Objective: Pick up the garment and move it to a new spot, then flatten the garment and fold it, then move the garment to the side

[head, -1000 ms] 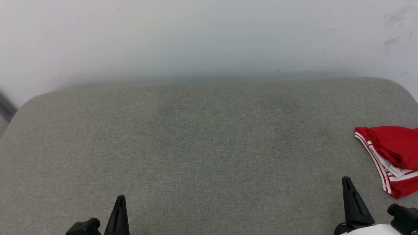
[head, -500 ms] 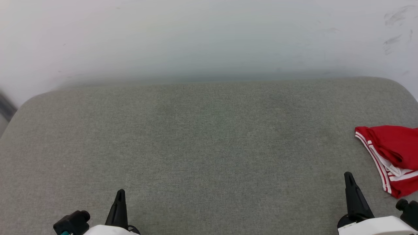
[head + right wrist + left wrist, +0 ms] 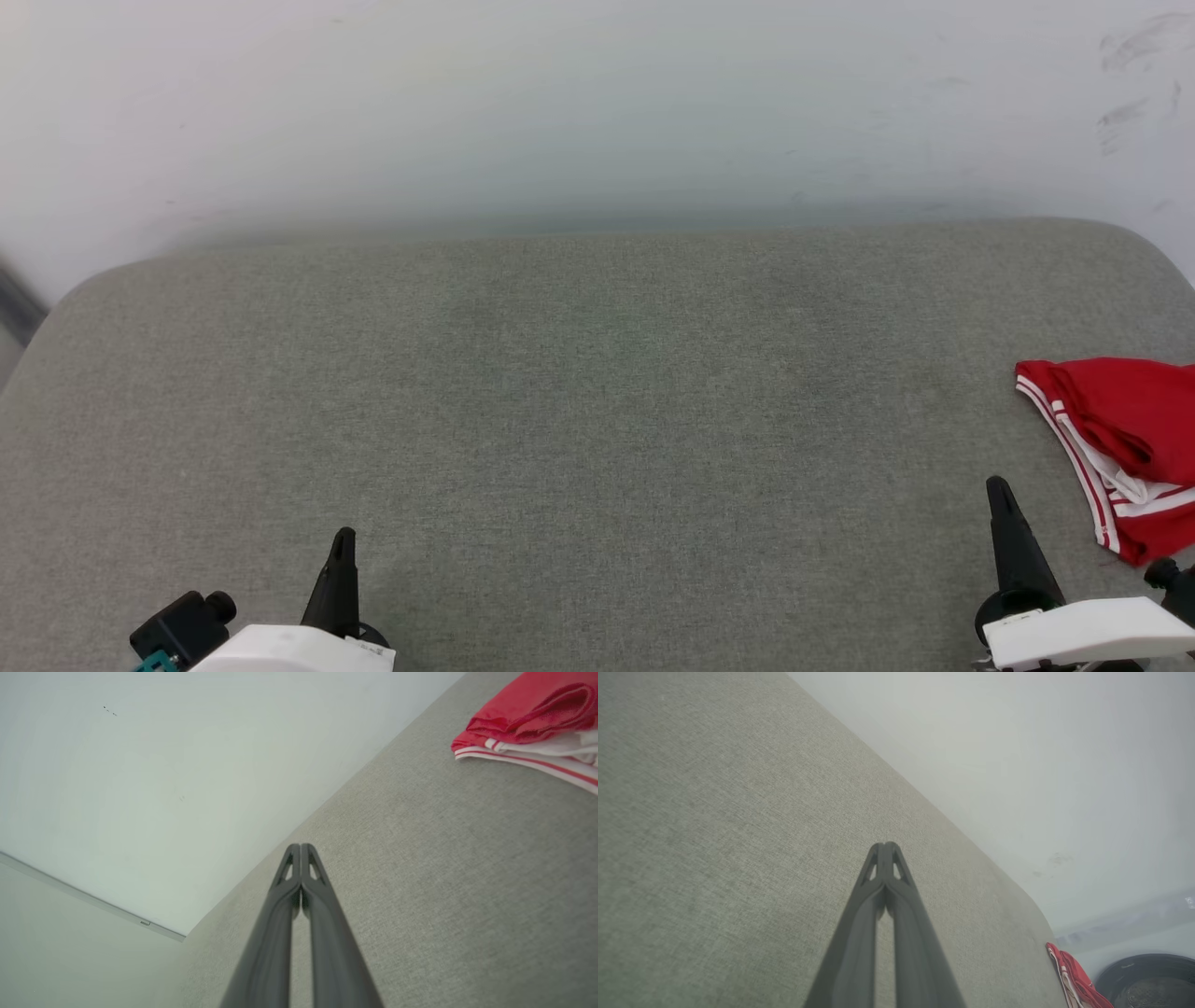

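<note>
The garment (image 3: 1120,439), a red T-shirt with white, red-striped trim, lies folded at the far right edge of the grey cushioned surface (image 3: 597,420); part of it runs out of the head view. It also shows in the right wrist view, garment (image 3: 532,723) at the upper right, and small in the left wrist view, garment (image 3: 1073,980) at the lower right. My right gripper (image 3: 999,490) is shut and empty, just left of and nearer than the garment, not touching it. My left gripper (image 3: 343,539) is shut and empty at the lower left, far from the garment.
A pale wall (image 3: 597,112) rises behind the cushion's far edge. The cushion's corners are rounded at the far left and far right. A dark round container (image 3: 1148,980) sits beyond the cushion's end in the left wrist view.
Both arms have slid forward, so their fingertips sit higher in the head view and more of the white forearms shows. The garment has not moved.
</note>
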Robot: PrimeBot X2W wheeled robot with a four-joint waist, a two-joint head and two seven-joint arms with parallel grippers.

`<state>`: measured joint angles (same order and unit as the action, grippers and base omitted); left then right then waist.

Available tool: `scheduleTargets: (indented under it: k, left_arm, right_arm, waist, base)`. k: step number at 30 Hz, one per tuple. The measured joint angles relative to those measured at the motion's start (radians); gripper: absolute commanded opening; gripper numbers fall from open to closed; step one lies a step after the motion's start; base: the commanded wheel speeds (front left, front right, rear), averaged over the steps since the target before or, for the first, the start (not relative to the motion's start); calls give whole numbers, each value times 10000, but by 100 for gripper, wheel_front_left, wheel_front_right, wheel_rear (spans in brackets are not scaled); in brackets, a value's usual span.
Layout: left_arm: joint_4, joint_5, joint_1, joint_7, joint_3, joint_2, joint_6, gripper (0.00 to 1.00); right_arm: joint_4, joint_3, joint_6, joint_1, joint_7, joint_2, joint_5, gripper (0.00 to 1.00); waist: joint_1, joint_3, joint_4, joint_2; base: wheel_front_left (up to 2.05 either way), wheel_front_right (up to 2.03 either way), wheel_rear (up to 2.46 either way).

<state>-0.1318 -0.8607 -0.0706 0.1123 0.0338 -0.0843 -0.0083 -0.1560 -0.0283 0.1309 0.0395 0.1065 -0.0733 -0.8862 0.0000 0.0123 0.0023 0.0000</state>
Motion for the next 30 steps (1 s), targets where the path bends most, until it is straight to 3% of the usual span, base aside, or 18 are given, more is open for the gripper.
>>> scheduleTargets:
  k: [30]
  left_arm:
    - [-495, -3586, 778, -826, -407, -19, -535, 0]
  right_arm:
    - [-385, -190, 0, -604, -825, -31, -3411, 0]
  waist:
    - [0, -57, -8, 0]
  base:
    - [0, 0, 0]
